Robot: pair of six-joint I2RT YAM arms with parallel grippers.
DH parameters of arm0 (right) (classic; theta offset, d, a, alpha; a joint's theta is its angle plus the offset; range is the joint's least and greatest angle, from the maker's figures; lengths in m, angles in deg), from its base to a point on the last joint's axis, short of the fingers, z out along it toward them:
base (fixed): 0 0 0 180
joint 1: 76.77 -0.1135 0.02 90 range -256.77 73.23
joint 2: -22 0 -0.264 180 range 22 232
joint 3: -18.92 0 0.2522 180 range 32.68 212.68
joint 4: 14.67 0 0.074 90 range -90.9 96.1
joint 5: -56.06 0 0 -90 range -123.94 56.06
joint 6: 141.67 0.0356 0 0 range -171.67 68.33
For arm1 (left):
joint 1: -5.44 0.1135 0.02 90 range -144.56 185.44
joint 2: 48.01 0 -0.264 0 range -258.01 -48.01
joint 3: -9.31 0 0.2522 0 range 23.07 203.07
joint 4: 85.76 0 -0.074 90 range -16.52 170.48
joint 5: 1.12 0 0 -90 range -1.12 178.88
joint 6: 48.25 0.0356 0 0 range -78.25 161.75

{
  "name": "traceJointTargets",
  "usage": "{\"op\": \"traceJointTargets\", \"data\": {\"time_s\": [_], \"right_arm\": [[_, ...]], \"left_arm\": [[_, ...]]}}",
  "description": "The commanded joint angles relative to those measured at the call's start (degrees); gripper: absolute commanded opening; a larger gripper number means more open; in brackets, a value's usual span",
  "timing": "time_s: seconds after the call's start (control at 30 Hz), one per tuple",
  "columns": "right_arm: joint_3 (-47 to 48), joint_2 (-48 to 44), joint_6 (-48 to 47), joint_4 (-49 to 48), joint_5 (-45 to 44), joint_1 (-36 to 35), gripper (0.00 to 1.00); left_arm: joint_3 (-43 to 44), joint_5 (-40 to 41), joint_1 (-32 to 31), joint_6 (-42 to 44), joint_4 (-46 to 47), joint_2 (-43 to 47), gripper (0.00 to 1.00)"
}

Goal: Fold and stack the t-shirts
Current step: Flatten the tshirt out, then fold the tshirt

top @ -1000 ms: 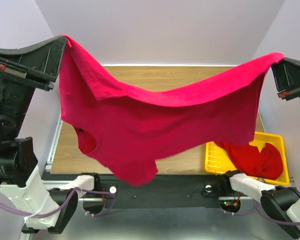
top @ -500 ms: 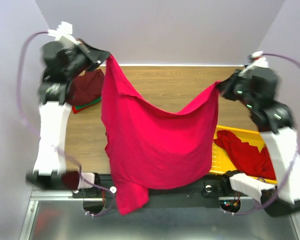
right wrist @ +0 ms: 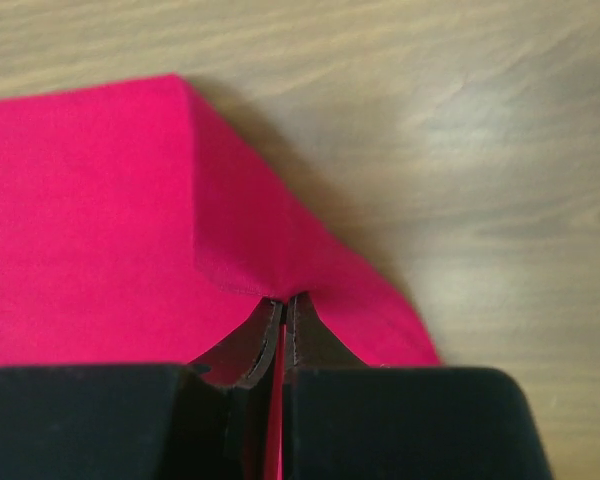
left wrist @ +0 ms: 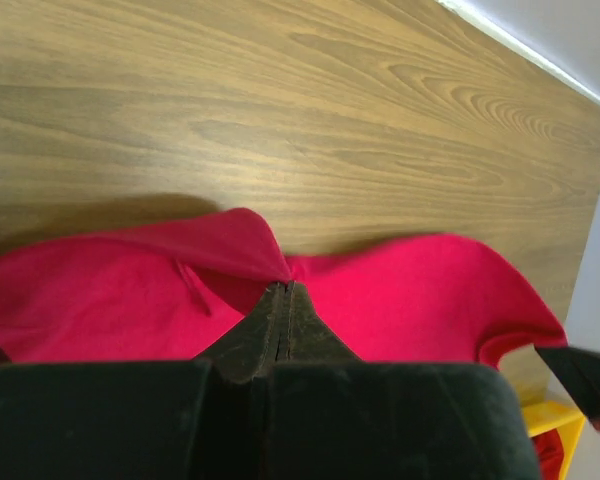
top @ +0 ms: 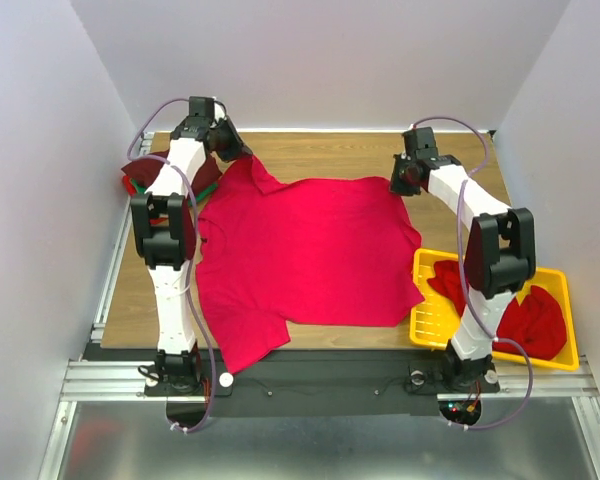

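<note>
**Top view.** One crimson t-shirt (top: 310,250) being laid out flat on the surface (top: 330,148), just left of the yellow tray (top: 571,352). Right edge close beside the tray's left wall; a flap at the near left corner reaching past the near edge of the surface. Left pincer (top: 232,152) at the shirt's far corner on the side away from the tray. Right pincer (top: 400,180) at the far corner on the tray side, beyond the tray's far left corner. Held edge running crosswise, toward and away from the tray, with all remaining cloth on the near side of both pincers. Loose red shirts (top: 525,318) heaped inside the tray. A folded pile (top: 145,182), maroon over green, well apart from the tray, just beside the left arm.

**Left wrist view.** Pressed together on a pinched-up peak of crimson cloth, no gap showing. Cloth fanning out low over the wood grain to both sides; a corner of the tray just visible at lower right.

**Right wrist view.** Pressed together likewise, a thin fold of crimson caught between the tips. Corner tented up off the wood, bare wood beyond it.

**Judgement.** Laying flat apparently not quite done, folding yet to come. Probably a matter of carrying the far edge over toward the near one. Right arm nearer for the tray-side half, left arm for the other.
</note>
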Motion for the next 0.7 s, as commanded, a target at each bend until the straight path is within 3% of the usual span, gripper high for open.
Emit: {"op": "traceJointTargets", "data": {"time_s": [0.0, 0.37, 0.67], "right_arm": [[5.7, 2.0, -3.8, -5.0, 1.3, 2.4, 0.0], [7.2, 8.4, -7.1, -5.7, -0.3, 3.7, 0.0], [0.3, -0.1, -12.0, -6.3, -5.8, 3.6, 0.0]], "left_arm": [[2.2, 0.0, -0.1, 0.9, 2.0, 5.6, 0.0], [-7.3, 0.8, 0.1, 0.6, 3.8, 10.2, 0.0], [-22.0, 2.4, 1.7, 1.5, 2.5, 20.4, 0.0]]}}
